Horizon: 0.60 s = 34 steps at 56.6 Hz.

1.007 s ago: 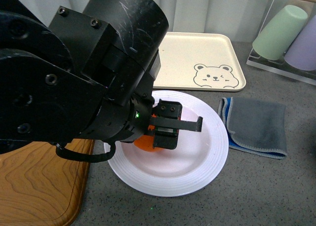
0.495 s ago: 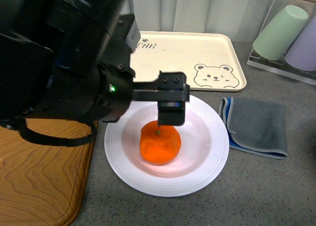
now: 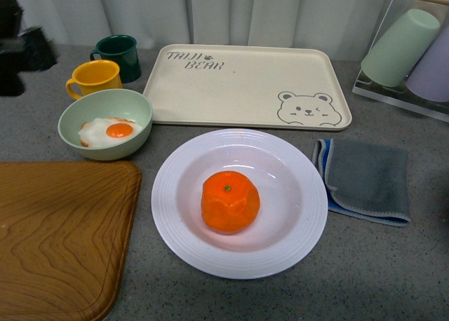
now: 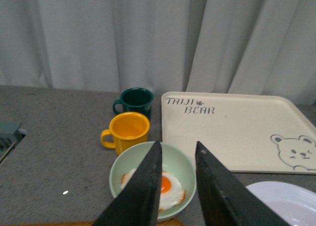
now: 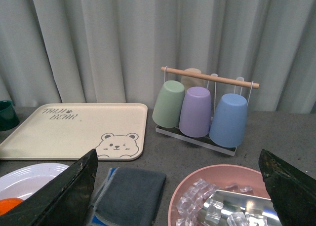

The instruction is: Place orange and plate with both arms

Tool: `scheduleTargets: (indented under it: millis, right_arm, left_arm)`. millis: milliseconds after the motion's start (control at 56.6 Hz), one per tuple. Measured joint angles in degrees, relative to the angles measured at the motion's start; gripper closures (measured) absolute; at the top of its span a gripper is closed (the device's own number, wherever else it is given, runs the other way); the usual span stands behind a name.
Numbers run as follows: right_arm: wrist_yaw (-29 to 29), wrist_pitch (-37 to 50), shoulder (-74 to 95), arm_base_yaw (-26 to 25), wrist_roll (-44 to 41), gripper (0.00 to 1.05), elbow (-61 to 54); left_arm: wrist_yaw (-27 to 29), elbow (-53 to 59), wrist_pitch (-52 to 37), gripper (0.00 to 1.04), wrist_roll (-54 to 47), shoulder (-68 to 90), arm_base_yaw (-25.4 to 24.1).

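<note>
The orange (image 3: 230, 202) lies in the middle of the white ridged plate (image 3: 309, 219) at the table's centre, stem dot up. Nothing holds either of them. In the left wrist view my left gripper (image 4: 177, 144) is nearly shut and empty, hanging above the pale green bowl (image 4: 182, 162), with the plate's edge (image 4: 291, 201) off to one side. In the right wrist view my right gripper (image 5: 177, 154) is wide open and empty, with the plate's rim (image 5: 29, 179) and a bit of the orange (image 5: 7, 206) at the frame's corner. Part of my left gripper shows in the front view.
The cream bear tray (image 3: 245, 83) lies behind the plate. The green bowl with a fried egg (image 3: 105, 128), a yellow mug (image 3: 95, 79) and a dark green mug (image 3: 118, 53) stand at the left. A wooden board (image 3: 56, 237), a grey cloth (image 3: 365, 181), a cup rack (image 5: 202, 110) and a pink bowl of ice (image 5: 217, 199) surround them.
My left arm, which hung over the plate with its gripper round the orange, has let go and drawn back to the front view's upper left corner. The orange stays in the plate.
</note>
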<state>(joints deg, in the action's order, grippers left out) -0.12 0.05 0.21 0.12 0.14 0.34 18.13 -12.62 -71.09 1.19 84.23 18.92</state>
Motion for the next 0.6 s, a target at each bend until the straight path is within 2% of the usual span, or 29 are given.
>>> scheduleTargets:
  millis: [88,283,601]
  right_arm:
    - [0.02,0.00,0.00,0.00,0.00,0.09,0.00]
    - [0.02,0.00,0.00,0.00,0.00,0.09,0.00]
    - [0.02,0.00,0.00,0.00,0.00,0.09,0.00]
  left_arm:
    - [-3.21,3.13,7.87,1.01,-0.20,-9.84,-3.69]
    - [-8.00,7.96,15.06,1.01,-0.72,-22.36,-8.55]
    - [-12.24,11.08,26.14,1.01,-0.72,-37.07,-12.76]
